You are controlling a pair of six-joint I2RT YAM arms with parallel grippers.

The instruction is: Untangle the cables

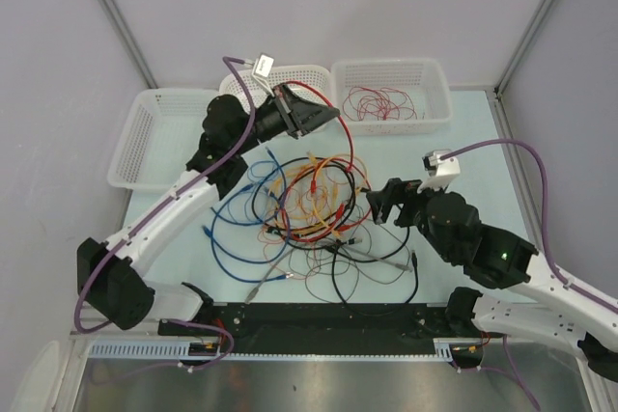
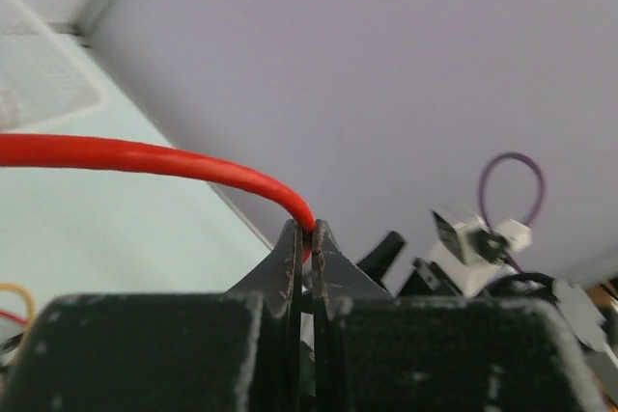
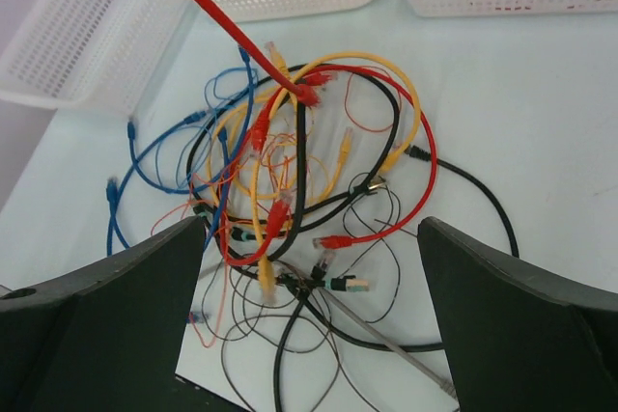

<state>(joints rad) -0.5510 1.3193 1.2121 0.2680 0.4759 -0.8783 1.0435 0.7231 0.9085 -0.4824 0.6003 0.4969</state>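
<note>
Right pincer (image 1: 379,202): jaws spread wide with nothing between them. It hangs high over the right edge of the heap. In its own view (image 3: 311,229) the knot fills the gap between its fingers.
Cables (image 1: 309,205): they lie on the tabletop (image 1: 463,142), directly under the right pincer and out to its left. Blue, yellow, red, black and grey loops cross over and through one another. The blue ones spread widest, on the side far from this pincer.
Left pincer (image 1: 331,115): clamped tight on the red cable, as its own view (image 2: 311,233) shows plainly. It is raised beyond the heap, well apart from the right pincer.
Red cable (image 2: 145,156): it leaves the left pincer's tips and slopes down, its loose end hanging above the heap (image 3: 222,21).
Middle basket (image 1: 319,72): just behind the left pincer.
Right basket (image 1: 391,67): farther off on the right pincer's side, it holds a thin red wire (image 1: 381,103).
Done, by my reading: one wire is set aside and one cable is gripped and lifted.
Left: nearly everything. The red cable is already free, but every other colour remains knotted.
</note>
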